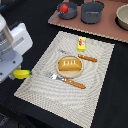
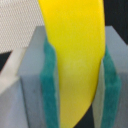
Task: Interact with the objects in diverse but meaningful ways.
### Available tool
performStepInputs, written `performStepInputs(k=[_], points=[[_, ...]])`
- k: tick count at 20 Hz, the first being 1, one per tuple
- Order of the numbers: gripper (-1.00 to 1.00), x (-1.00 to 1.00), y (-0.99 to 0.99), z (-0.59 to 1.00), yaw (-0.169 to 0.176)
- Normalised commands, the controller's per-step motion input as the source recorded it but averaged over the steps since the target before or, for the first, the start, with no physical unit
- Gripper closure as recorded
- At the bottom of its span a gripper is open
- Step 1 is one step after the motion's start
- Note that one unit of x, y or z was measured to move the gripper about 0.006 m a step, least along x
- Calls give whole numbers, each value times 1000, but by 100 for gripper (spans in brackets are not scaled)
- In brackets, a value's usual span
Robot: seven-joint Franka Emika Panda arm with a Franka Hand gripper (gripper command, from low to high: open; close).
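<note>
In wrist view, hand (image 2: 77, 75) grips banana (image 2: 75, 55)

— What covers the black desk (image 1: 107, 85)?
— A beige woven placemat (image 1: 45, 85) at the middle, a brown board (image 1: 107, 31) at the far edge.
— And on the mat?
— A small plate (image 1: 70, 73) with a bread-like block (image 1: 69, 64), a fork (image 1: 67, 81), a knife (image 1: 84, 57), a small yellow box (image 1: 81, 44).
— On the board?
— Two grey pots (image 1: 92, 12); one holds a red fruit (image 1: 64, 8).
</note>
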Motion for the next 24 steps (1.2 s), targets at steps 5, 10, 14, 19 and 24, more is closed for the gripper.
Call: performStepInputs(k=[5, 10, 14, 19, 24], points=[[100, 1000, -35, -2, 0], [100, 1000, -62, -21, 0], [100, 1000, -113, -53, -2], [100, 960, -169, -55, -20], [100, 726, -113, -28, -25]])
